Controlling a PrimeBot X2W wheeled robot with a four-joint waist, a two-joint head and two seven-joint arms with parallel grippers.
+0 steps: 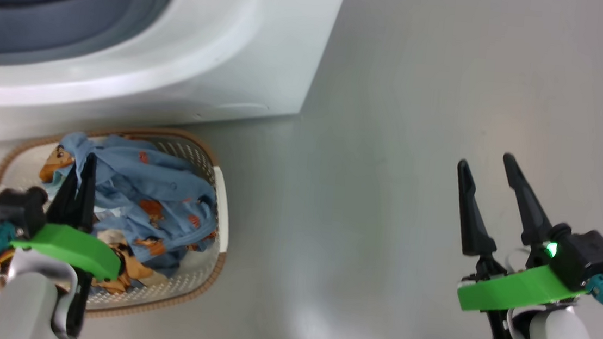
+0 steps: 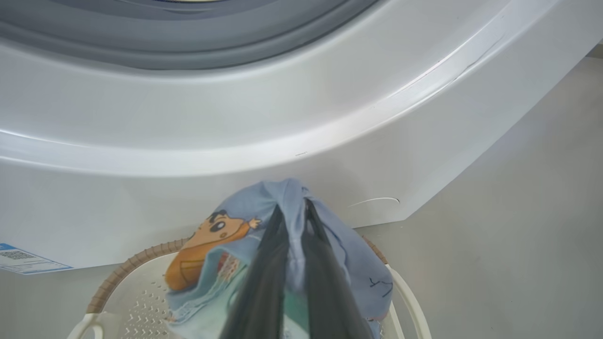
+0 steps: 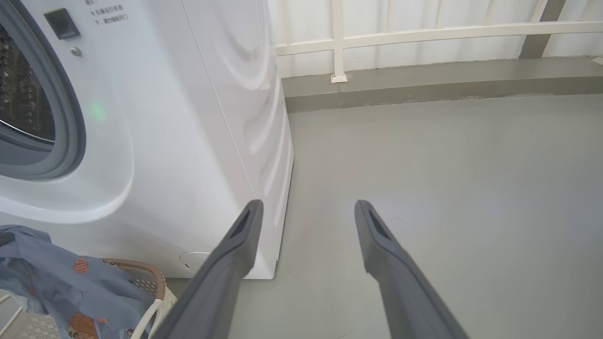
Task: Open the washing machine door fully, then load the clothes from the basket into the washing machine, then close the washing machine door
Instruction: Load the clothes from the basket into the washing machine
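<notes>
Blue bear-print clothes (image 1: 158,189) fill the basket (image 1: 160,288) at seven o'clock, below the washing machine (image 1: 208,46), whose mouth seems uncovered. The left gripper (image 1: 83,166) pinches a fold of them. The right gripper (image 1: 486,159), at four o'clock, gapes empty. Loading and closing remain.

grey floor (image 3: 447,165), white railing (image 3: 337,37), low grey kerb (image 3: 424,87)

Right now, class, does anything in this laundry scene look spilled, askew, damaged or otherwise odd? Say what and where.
Nothing stands out. The clothes lie heaped inside the basket, none spilled on the floor; one fold is pinched in the shut left gripper. The washing machine looks undamaged.
</notes>
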